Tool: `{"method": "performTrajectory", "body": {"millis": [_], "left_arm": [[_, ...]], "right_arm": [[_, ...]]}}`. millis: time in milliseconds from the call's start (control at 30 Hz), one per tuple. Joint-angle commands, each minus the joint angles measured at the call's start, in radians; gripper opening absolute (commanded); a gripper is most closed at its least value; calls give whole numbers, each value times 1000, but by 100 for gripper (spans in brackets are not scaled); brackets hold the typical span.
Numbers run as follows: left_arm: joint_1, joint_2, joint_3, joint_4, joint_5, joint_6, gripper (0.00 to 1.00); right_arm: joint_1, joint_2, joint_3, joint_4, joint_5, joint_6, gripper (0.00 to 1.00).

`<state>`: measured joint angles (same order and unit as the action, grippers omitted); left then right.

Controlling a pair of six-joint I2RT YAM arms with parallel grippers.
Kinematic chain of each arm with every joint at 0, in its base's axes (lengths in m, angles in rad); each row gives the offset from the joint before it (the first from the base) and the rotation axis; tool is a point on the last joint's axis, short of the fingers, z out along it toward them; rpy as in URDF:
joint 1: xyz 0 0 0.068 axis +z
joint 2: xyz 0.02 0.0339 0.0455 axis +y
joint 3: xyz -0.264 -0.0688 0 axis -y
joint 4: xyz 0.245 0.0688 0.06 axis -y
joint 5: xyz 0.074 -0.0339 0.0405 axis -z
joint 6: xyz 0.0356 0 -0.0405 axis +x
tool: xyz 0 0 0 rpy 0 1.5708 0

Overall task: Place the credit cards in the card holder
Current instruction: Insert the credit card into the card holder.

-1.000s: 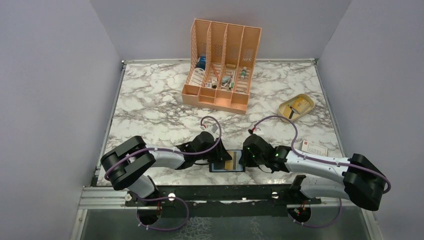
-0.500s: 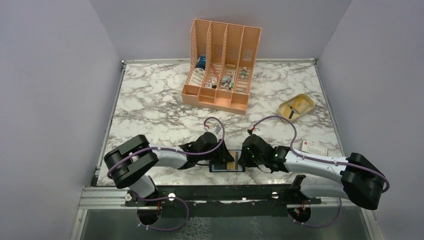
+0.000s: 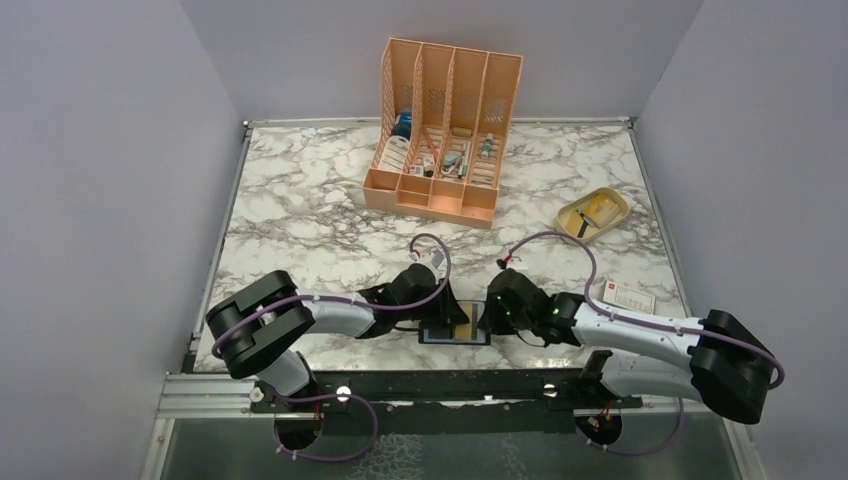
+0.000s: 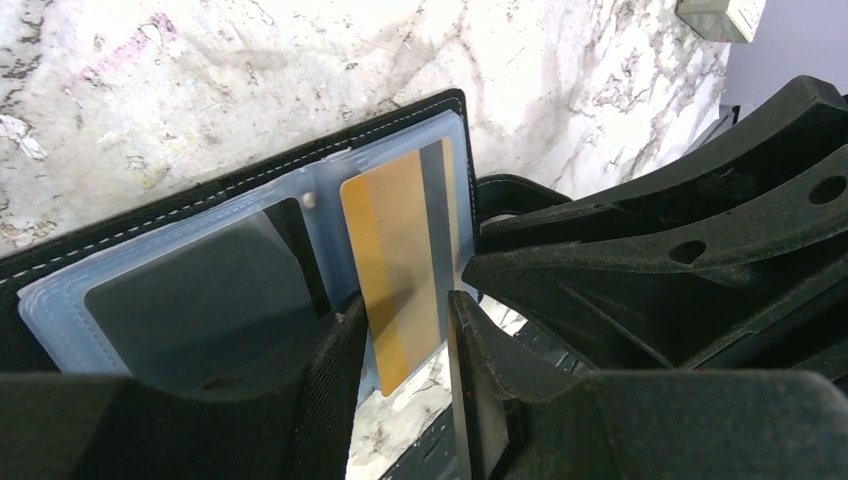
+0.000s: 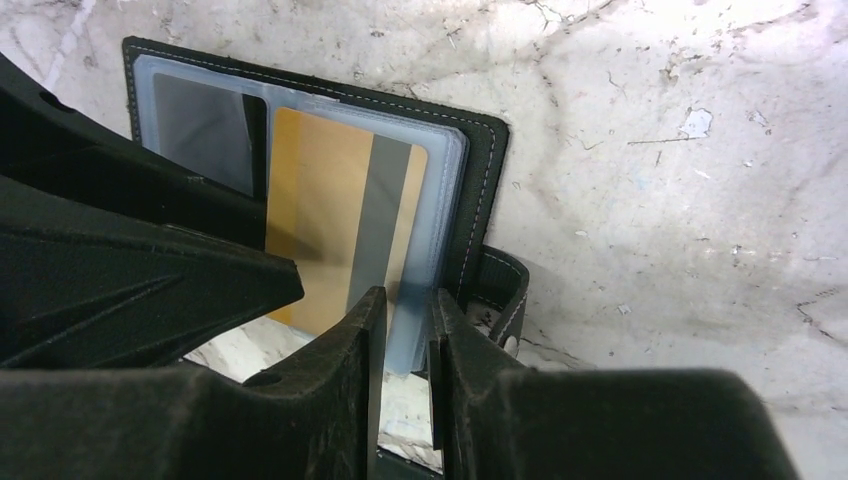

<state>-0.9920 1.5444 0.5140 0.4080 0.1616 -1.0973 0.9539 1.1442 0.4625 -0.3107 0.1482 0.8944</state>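
The black card holder (image 3: 436,336) lies open at the table's near edge, clear pockets up, seen in the left wrist view (image 4: 250,175) and the right wrist view (image 5: 482,190). A gold credit card (image 4: 395,250) with a grey stripe sits partly in the right pocket, its near end sticking out (image 5: 320,210). A dark card (image 4: 200,285) fills the left pocket. My left gripper (image 4: 405,300) is open, its fingers on either side of the gold card's near end. My right gripper (image 5: 407,295) is closing on the clear pocket sleeve's edge. A whitish box with red marks (image 3: 628,296) lies to the right.
A tall orange slotted organizer (image 3: 443,130) stands at the back centre. A beige oval dish (image 3: 592,213) sits at the right. Both arms meet over the holder, right at the table's front edge. Grey walls close three sides.
My left gripper has edged a little right, closer to the holder. The right gripper and the holder have barely moved.
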Motion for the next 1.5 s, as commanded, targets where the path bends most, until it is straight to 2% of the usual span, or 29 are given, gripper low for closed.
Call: {"method": "performTrajectory", "body": {"millis": [0, 133, 333, 433, 500, 600, 667, 933, 1467], "left_arm": [[-11, -43, 2, -15, -34, 14, 38], [-10, -46, 2, -40, -44, 20, 38], [-10, -94, 60, -208, -107, 122, 40], [-10, -110, 53, -231, -112, 129, 40], [-10, -125, 48, -255, -133, 136, 34], [-10, -140, 51, -284, -152, 155, 10], [-10, -142, 57, -294, -156, 166, 0], [-10, -101, 85, -320, -169, 192, 0], [-11, -41, 96, -247, -88, 171, 0]], "right_arm": [[2, -53, -4, -27, 23, 18, 21], [2, -66, -14, -29, 25, 21, 21], [2, -70, -23, -32, 26, 26, 20], [2, -75, -28, -30, 29, 27, 20], [2, -78, -26, -36, 33, 27, 19], [2, -77, -24, -36, 35, 24, 18], [2, -73, -24, -31, 32, 24, 17], [1, -37, -18, -12, 25, 21, 17], [2, -9, -15, 18, 14, 14, 17]]}}
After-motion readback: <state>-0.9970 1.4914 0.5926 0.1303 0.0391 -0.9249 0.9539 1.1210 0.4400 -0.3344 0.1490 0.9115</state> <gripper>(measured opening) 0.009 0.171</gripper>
